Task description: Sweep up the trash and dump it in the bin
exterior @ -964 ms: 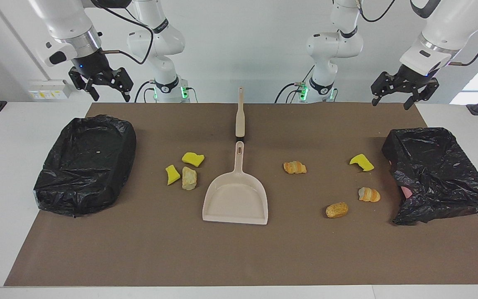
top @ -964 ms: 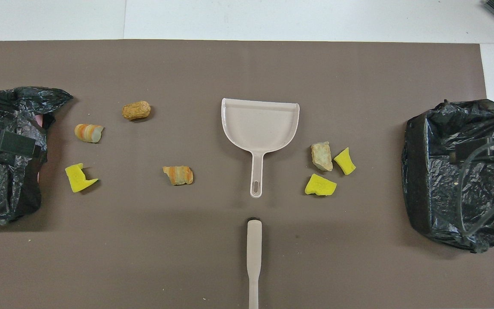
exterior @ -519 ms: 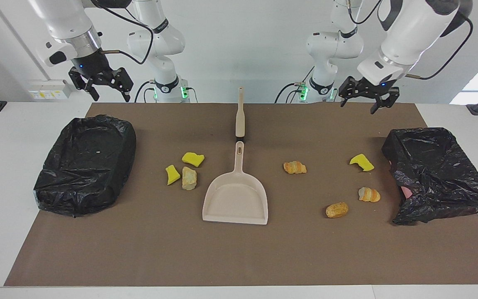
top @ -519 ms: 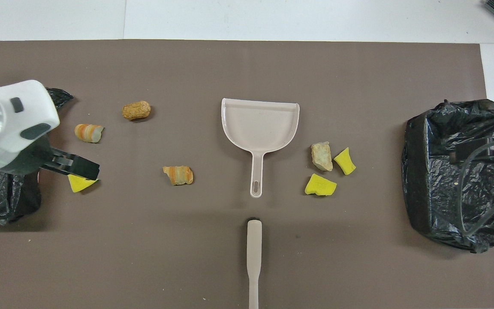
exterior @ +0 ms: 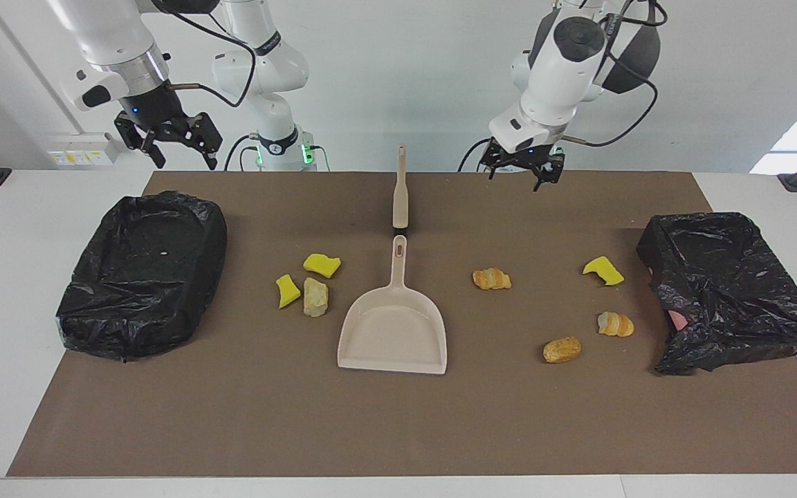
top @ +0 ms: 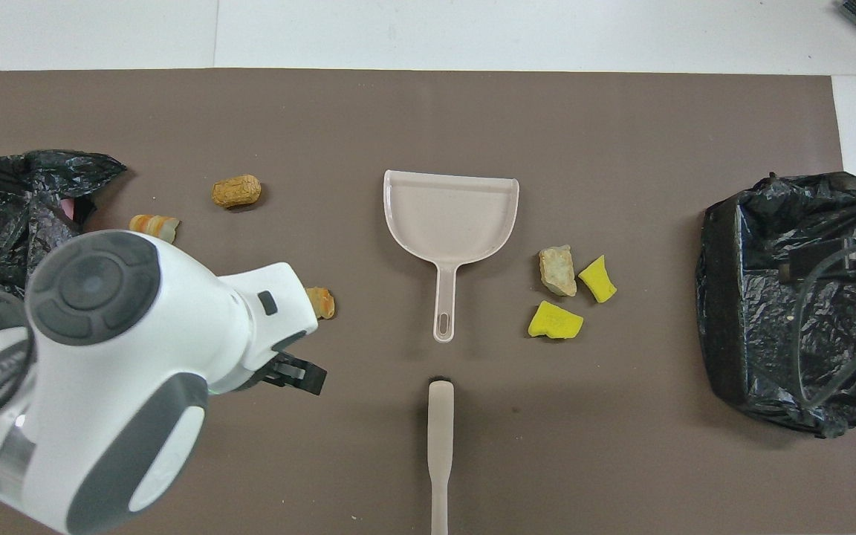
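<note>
Several scraps of trash lie on the brown mat: two yellow sponge chunks (exterior: 322,265) (exterior: 288,291) and a beige lump (exterior: 315,297) beside the dustpan, an orange lump (exterior: 491,279), a yellow chunk (exterior: 603,270), a striped lump (exterior: 615,324) and a brown lump (exterior: 562,349). A black-lined bin (exterior: 142,273) sits at the right arm's end, and another bin (exterior: 730,290) at the left arm's end. My left gripper (exterior: 517,174) hangs open and empty over the mat, beside the brush. My right gripper (exterior: 187,164) waits open, up in the air by its bin.
The beige dustpan (exterior: 393,332) lies mid-mat with its handle pointing at the robots. The beige brush (exterior: 400,190) lies in line with it, nearer the robots. In the overhead view the left arm (top: 101,371) covers part of the orange lump (top: 322,302) and the yellow chunk near its bin.
The left arm has swung from over its bin toward the middle, and its gripper now hangs close to the brush. The right arm and all objects have not moved.
</note>
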Tool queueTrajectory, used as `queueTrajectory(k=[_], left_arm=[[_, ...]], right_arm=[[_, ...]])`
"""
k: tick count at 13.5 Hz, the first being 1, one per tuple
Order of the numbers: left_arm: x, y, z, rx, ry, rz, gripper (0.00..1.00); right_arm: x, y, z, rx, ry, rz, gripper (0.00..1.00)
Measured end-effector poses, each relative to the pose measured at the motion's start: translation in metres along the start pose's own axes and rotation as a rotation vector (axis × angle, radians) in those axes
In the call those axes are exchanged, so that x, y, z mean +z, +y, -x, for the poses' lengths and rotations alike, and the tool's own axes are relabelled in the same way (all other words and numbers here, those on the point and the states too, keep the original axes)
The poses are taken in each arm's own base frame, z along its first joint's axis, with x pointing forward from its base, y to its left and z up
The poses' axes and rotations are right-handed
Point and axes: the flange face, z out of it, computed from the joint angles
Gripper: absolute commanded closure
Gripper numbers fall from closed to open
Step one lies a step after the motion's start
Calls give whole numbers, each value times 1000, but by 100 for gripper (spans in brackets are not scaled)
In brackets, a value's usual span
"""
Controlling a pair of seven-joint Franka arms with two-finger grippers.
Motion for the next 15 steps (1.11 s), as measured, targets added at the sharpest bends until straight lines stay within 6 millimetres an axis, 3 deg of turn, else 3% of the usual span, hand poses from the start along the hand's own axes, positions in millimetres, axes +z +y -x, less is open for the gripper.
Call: queueTrajectory(k=[3,6,9,12,15], left_arm=[[27,62,15,-54,2,11,0],[56,107,33,-91,-25,36,0],[110,156,60,-75,-16,18,0],[164,188,87,-67,-10,-1,0],[190,209,101,-93,2,-5,0]], right_arm=[[0,0,0,0,0,0,0],[0,0,0,0,0,0,0],[0,0,0,0,0,0,0],[0,0,0,0,0,0,0],[2,1,5,1,-38,3,0]])
